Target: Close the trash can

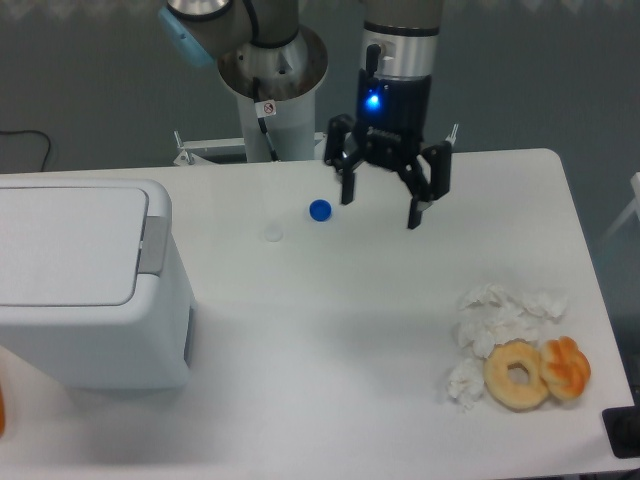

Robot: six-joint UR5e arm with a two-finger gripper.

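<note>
White surface [330,330] carries the trash can [85,285] at its left edge, lid down, while the hand [380,207] hangs tilted near the back, fingers spread and holding nothing, beside a blue cap [320,210].

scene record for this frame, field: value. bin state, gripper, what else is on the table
bin: trash can at table's left, lid flat, closed
gripper: gripper open, empty, above the table's back middle, well right of the bin
blue cap: on table, just left of the gripper
clear cap: left of the blue one
food: bagel and pastry at front right, touching
tissues: crumpled pile beside the bagel
</note>
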